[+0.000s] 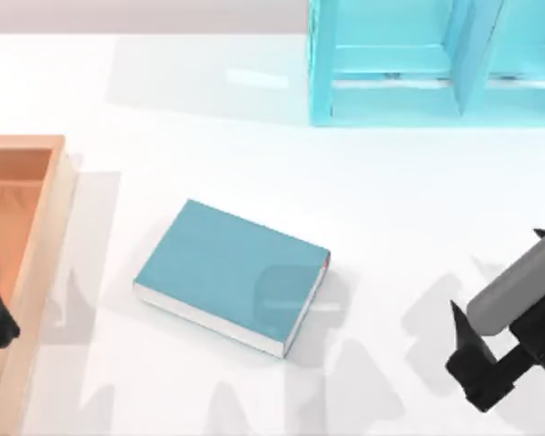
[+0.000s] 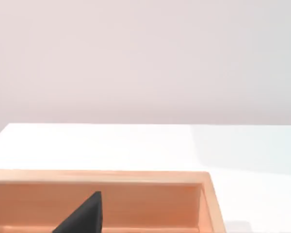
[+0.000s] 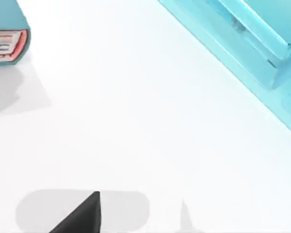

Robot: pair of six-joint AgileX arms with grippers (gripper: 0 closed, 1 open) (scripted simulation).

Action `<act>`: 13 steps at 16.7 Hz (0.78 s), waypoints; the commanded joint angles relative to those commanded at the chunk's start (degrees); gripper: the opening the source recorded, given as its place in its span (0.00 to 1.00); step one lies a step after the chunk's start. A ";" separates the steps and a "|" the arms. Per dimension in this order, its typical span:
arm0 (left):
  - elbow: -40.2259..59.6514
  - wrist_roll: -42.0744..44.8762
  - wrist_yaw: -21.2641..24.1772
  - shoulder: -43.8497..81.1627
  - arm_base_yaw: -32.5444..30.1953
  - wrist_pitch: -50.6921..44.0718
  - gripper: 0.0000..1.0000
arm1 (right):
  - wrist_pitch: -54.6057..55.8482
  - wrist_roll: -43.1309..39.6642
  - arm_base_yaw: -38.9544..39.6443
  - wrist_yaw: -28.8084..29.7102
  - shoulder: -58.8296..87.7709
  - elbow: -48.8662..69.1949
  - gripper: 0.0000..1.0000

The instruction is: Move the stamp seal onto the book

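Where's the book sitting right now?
In the top view the book lies flat near the table's middle, between the wooden tray at the left edge and the right gripper, with the turquoise shelf unit behind it.

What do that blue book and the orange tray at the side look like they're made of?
The book looks like paper pages inside a matte teal cover: white page edges show along its side, with no shine. The tray at the table's left edge looks like light unvarnished wood, pale orange-tan with thick flat walls, though no grain shows.
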 joint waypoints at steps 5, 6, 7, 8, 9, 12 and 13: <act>0.00 0.00 0.00 0.00 0.00 0.00 1.00 | -4.61 12.02 -24.20 -15.73 -30.31 -10.35 1.00; 0.00 0.00 0.00 0.00 0.00 0.00 1.00 | -5.37 14.14 -28.34 -17.99 -34.83 -11.51 1.00; 0.00 0.00 0.00 0.00 0.00 0.00 1.00 | -6.06 16.11 -32.07 -19.93 -38.75 -12.38 1.00; 0.00 0.00 0.00 0.00 0.00 0.00 1.00 | -6.66 17.89 -35.26 -21.54 -42.08 -12.98 1.00; 0.00 0.00 0.00 0.00 0.00 0.00 1.00 | -7.16 19.43 -37.89 -22.84 -44.81 -13.36 1.00; 0.00 0.00 0.00 0.00 0.00 0.00 1.00 | -7.95 22.09 -42.24 -24.79 -49.35 -13.58 1.00; 0.00 0.00 0.00 0.00 0.00 0.00 1.00 | -8.00 22.27 -42.53 -24.89 -49.66 -13.56 1.00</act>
